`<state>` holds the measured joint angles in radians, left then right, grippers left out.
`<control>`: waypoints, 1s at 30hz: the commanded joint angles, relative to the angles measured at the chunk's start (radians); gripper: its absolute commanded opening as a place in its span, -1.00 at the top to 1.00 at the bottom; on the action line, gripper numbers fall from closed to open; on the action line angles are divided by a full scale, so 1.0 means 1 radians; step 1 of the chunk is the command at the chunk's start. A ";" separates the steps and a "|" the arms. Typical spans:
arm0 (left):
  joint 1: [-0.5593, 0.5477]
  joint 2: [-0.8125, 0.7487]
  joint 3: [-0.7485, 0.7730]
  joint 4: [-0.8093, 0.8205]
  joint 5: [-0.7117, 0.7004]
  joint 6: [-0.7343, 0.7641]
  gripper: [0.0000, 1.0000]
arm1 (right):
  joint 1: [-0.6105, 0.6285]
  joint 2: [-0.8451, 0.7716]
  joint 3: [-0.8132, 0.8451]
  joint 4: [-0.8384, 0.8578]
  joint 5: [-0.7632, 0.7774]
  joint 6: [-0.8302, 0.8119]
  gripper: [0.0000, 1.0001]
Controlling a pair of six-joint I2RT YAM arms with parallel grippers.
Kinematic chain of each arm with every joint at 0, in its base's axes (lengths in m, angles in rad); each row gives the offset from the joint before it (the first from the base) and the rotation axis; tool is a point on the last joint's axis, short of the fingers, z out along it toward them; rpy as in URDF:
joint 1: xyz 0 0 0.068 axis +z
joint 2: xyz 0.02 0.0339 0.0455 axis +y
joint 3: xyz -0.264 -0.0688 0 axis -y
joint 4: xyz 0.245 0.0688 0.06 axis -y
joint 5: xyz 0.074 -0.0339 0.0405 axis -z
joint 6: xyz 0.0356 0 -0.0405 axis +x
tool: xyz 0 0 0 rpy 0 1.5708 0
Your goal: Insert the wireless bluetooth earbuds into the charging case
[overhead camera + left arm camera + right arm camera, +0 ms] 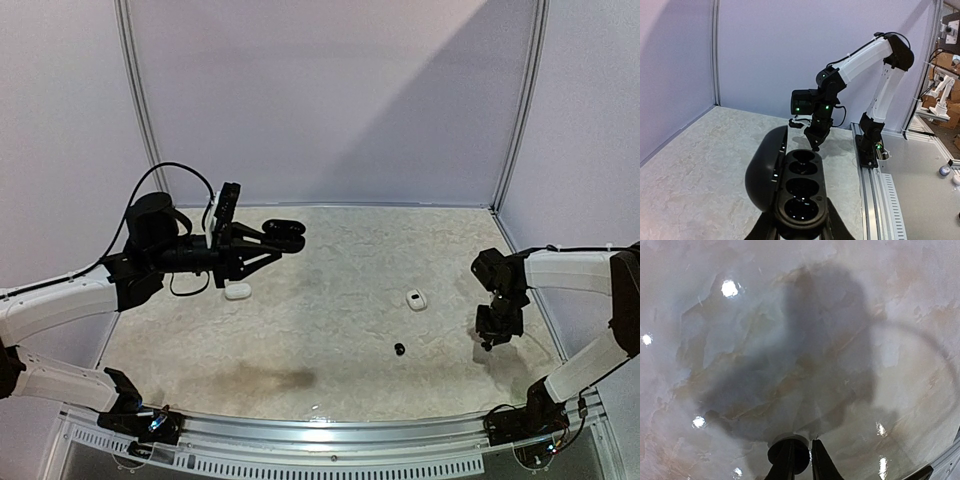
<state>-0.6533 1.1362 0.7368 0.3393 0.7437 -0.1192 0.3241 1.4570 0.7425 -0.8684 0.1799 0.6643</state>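
Observation:
The black charging case [800, 192] is pinched at its base in my shut left gripper [799, 227], lid swung open to the left and its hollows empty. In the top view that left gripper [268, 243] holds the case [284, 233] in the air just left of the middle of the table. My right gripper [804, 444] hangs above the table, its fingers almost together on a small round black earbud [775, 453] with a pale rim. From above, the right gripper [488, 340] points down at the right side. Another black earbud [399, 348] lies on the table.
A white case [237, 291] lies under the left arm. A small white piece with a dark spot [416, 299] sits right of centre; I cannot tell if it is a bud or a case. Walls close the marbled table [300, 340] at the back and sides.

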 commanded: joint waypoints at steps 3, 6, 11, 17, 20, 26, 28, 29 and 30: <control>0.001 -0.016 -0.014 0.015 0.006 0.017 1.00 | -0.007 0.002 -0.033 0.019 -0.065 -0.002 0.76; 0.001 -0.016 -0.014 0.015 0.008 0.019 1.00 | -0.007 -0.016 -0.044 0.017 -0.107 0.008 0.76; 0.001 -0.014 -0.014 0.018 0.009 0.018 1.00 | -0.004 -0.043 -0.055 0.002 -0.146 0.042 0.77; 0.001 -0.013 -0.016 0.024 0.009 0.019 1.00 | 0.032 -0.057 -0.048 -0.010 -0.167 0.079 0.73; 0.001 -0.016 -0.017 0.025 0.009 0.020 1.00 | 0.047 -0.043 -0.051 -0.028 -0.166 0.088 0.69; 0.001 -0.018 -0.022 0.029 0.009 0.021 1.00 | 0.066 -0.043 -0.069 0.000 -0.215 0.104 0.63; 0.001 -0.018 -0.022 0.029 0.009 0.020 1.00 | 0.066 -0.044 -0.081 0.031 -0.250 0.102 0.64; 0.001 -0.019 -0.022 0.029 0.009 0.020 1.00 | 0.067 -0.044 -0.083 0.037 -0.256 0.105 0.66; 0.001 -0.018 -0.022 0.029 0.009 0.021 1.00 | 0.066 -0.044 -0.084 0.038 -0.262 0.106 0.69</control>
<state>-0.6533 1.1362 0.7364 0.3477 0.7479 -0.1081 0.3687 1.4090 0.7017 -0.8524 0.0631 0.7544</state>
